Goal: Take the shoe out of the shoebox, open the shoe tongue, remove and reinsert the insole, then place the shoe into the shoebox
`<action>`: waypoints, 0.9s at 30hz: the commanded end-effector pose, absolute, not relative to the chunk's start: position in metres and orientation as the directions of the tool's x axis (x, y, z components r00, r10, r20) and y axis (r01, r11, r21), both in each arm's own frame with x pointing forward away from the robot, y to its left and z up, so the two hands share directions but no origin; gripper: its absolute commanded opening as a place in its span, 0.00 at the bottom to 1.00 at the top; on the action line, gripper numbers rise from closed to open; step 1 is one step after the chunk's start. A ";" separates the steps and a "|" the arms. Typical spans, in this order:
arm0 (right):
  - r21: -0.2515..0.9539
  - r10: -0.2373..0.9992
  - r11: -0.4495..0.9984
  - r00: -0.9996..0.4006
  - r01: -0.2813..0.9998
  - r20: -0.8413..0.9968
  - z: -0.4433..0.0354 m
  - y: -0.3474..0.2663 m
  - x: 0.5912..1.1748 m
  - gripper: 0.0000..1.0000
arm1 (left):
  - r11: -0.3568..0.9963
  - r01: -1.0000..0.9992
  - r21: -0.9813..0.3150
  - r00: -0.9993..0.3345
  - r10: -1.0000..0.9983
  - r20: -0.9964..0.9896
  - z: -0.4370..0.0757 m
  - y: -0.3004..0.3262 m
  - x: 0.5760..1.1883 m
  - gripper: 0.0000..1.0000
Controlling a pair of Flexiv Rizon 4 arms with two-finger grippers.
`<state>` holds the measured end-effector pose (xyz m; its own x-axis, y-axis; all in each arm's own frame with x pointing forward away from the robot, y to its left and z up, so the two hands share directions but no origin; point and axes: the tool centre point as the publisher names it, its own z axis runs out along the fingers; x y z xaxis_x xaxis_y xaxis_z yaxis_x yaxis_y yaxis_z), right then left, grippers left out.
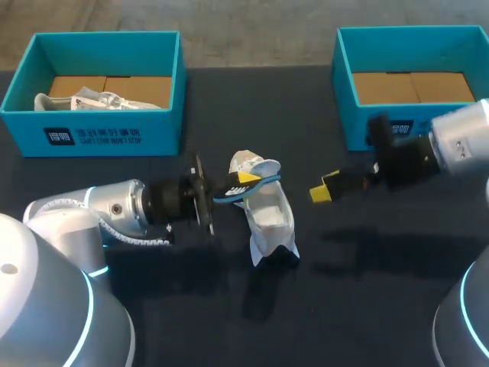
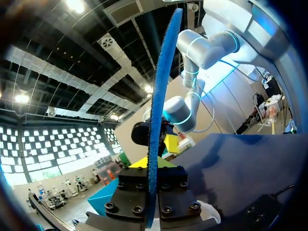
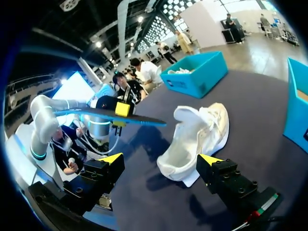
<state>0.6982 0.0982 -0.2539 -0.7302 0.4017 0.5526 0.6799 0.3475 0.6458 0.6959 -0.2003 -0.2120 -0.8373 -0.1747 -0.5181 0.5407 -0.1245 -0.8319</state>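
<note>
- The step in hand looks like the insole swap. The insole (image 2: 157, 120) is out of the shoe (image 1: 269, 218), so reinsertion seems to be next.
- The left hand (image 1: 246, 182) is clamped on the middle of the thin blue insole. The left wrist view shows both fingers pressing it edge-on.
- The insole hangs in the air, and one end reaches over the shoe's open end. In the right wrist view it seems clear of the shoe.
- The white shoe lies on the dark worktop (image 1: 382, 252) between the two hands, with its collar and tongue standing up at the end nearer the insole.
- The right hand (image 1: 322, 187) is spread wide and holds nothing. It sits just beside the shoe and points at it.
- The left box (image 1: 92, 138) holds a second shoe (image 1: 92, 101). The right box (image 1: 353, 126) shows only its cardboard floor, so it is probably where this shoe goes.
- The next move probably calls for the right hand to steady the shoe or hold the tongue back. The left hand would then tip the insole's front end down and slide it toe-first into the opening.
- The insole looks fairly stiff but could buckle at the collar. The unheld shoe may also slide or roll.
</note>
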 end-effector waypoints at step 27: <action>0.606 0.462 0.442 -0.747 0.661 0.478 -0.289 0.091 0.693 1.00 | -0.145 0.468 -0.872 -0.875 -0.210 -0.435 -0.252 -0.202 0.701 0.00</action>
